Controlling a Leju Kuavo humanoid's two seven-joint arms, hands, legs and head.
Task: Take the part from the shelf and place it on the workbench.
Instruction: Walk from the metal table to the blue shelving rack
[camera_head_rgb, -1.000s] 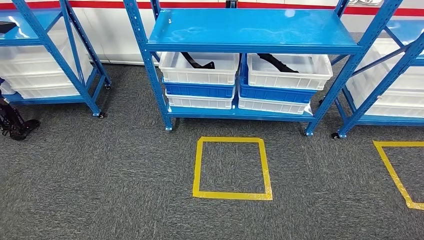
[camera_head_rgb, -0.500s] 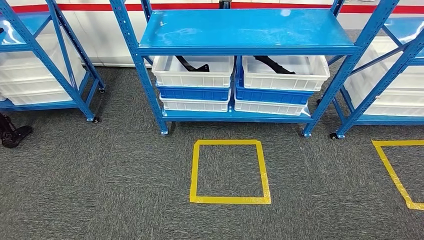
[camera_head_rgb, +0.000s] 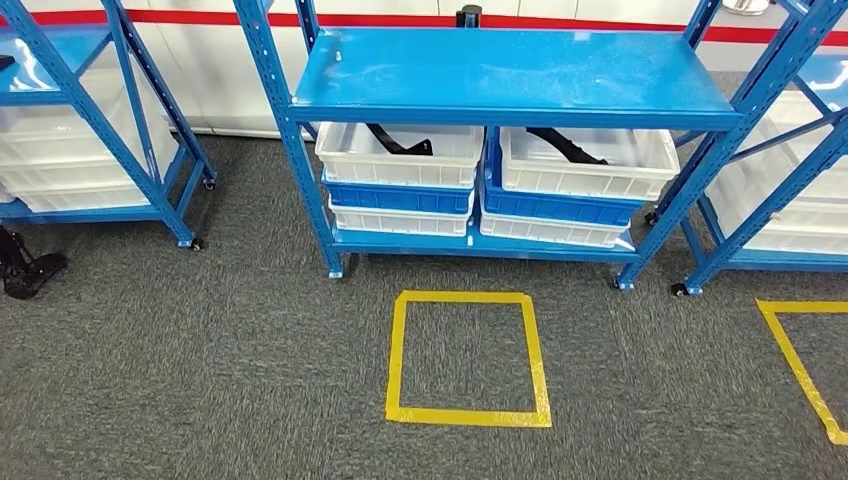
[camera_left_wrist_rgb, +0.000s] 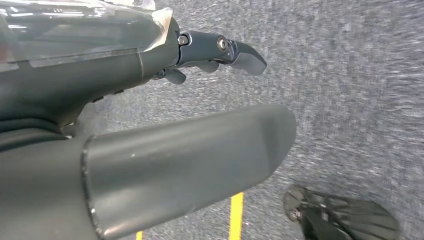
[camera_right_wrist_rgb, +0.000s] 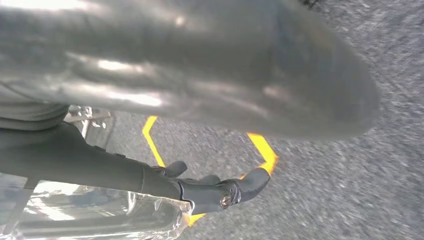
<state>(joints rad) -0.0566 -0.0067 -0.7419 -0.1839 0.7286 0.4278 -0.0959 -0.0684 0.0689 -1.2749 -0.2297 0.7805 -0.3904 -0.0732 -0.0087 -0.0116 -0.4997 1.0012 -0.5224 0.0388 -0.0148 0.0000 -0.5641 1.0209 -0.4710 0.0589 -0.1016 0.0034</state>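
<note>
A black part (camera_head_rgb: 398, 143) lies in the upper left white bin (camera_head_rgb: 400, 158) on the blue shelf (camera_head_rgb: 515, 70) ahead of me. A second black part (camera_head_rgb: 567, 145) lies in the upper right white bin (camera_head_rgb: 590, 165). Both bins sit under the shelf's blue top board, stacked on blue and white bins. My left hand (camera_left_wrist_rgb: 90, 70) hangs over the grey carpet, thumb and fingers apart, holding nothing. My right hand (camera_right_wrist_rgb: 100, 165) also hangs over the carpet with its fingers (camera_right_wrist_rgb: 220, 192) apart and nothing in them.
A yellow tape square (camera_head_rgb: 468, 357) marks the carpet in front of the shelf, and another tape outline (camera_head_rgb: 805, 360) lies at the right. Blue shelves with white bins stand at the left (camera_head_rgb: 90, 120) and right (camera_head_rgb: 790, 150). A black object (camera_head_rgb: 25, 272) lies on the floor at the left.
The whole picture has shifted, so the camera has moved: the shelf and the tape square now sit a little lower and more to the right. Nothing on the shelf has moved.
</note>
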